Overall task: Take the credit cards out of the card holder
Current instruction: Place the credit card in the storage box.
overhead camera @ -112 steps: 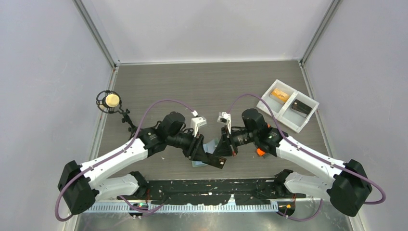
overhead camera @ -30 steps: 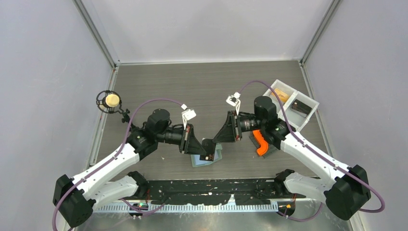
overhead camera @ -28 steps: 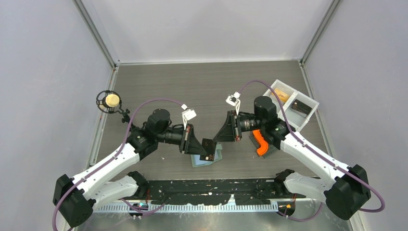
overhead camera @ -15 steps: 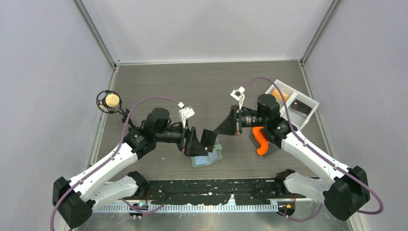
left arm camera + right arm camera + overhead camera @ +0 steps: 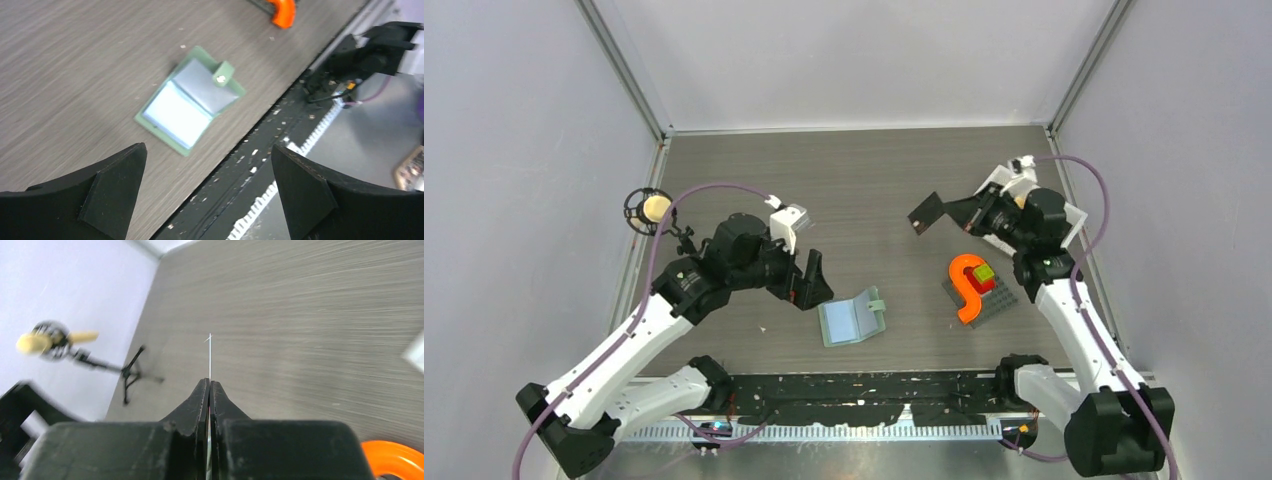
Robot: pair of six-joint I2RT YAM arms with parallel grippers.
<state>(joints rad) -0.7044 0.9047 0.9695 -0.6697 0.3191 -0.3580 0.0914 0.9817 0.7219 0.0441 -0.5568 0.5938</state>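
Card holder (image 5: 853,320) lying open and flat on the table (image 5: 864,180) toward its near edge, pale blue pockets up. Probably light, soft and floppy; best pinned by a cover edge. Left gripper (image 5: 814,288) spread wide, empty, at its 10 o'clock, near but apart. Right gripper (image 5: 959,211) clenched on a thin dark card (image 5: 925,213), well apart at 2 o'clock.
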